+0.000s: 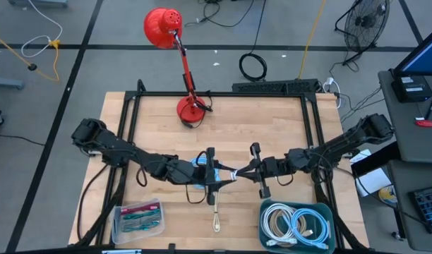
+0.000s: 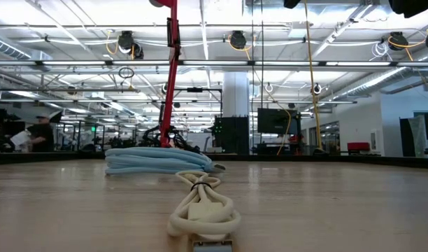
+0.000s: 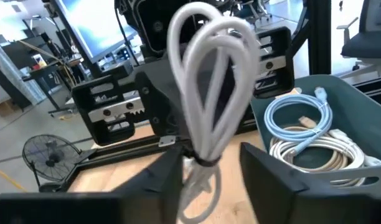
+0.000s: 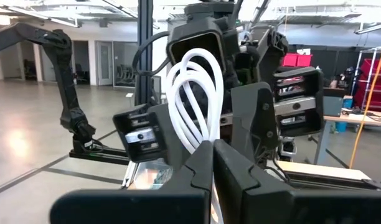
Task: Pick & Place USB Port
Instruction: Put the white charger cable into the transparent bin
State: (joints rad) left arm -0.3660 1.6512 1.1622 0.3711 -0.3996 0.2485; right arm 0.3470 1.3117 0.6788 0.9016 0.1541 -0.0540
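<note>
We see both arms meeting over the middle of the table (image 1: 272, 141), with a coiled white cable (image 3: 206, 93) held up between them. The right gripper (image 4: 212, 165) has its jaws pressed together on the cable's loops, which rise above its fingers (image 4: 193, 171) in the right wrist view. The left gripper (image 3: 206, 177) faces it from the other side; its jaws stand apart, one on each side of the cable's tied neck, and we cannot tell whether either touches it.

In the high view the left gripper (image 1: 210, 173) and right gripper (image 1: 257, 169) sit close together, the cable (image 1: 234, 171) a thin pale line between them.

A second cable (image 1: 217, 222), coiled and cream-coloured, lies flat on the table near the front edge, below the left gripper. In the low view it (image 2: 202, 206) lies in the foreground, its plug toward the camera.

A teal bin (image 1: 327, 212) at the front right corner holds white and blue cables. A clear box (image 1: 137, 219) sits at the front left. A red lamp (image 1: 191, 109) stands at the back of the table.
</note>
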